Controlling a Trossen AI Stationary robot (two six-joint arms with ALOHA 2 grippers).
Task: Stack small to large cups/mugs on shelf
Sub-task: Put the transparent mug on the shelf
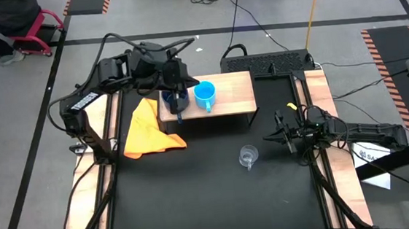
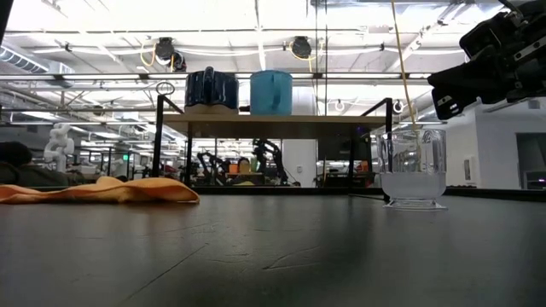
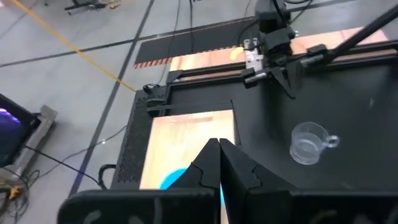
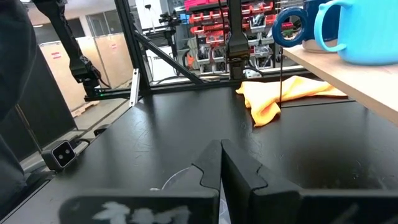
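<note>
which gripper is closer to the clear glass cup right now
Right. The right gripper sits shut just beside the clear glass cup, near the table's right rail. The left gripper is shut over the shelf by the dark blue mug, farther away.

black table (image 1: pixel 196 195), cloth (image 1: pixel 149 128), glass cup (image 1: pixel 248 156), shelf (image 1: pixel 233 90)

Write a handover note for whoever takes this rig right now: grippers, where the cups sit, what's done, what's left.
Left gripper: shut, empty, above the dark blue mug on the shelf.
Right gripper: shut, empty, over the table's right side, beside the clear glass cup.
Done: dark blue mug and light blue mug stand side by side on the shelf.
Left: the glass cup is still on the black tabletop in front of the shelf; it has to go up next to the light blue mug.
Yellow-orange cloth lies left of the shelf; not part of the job.
</note>
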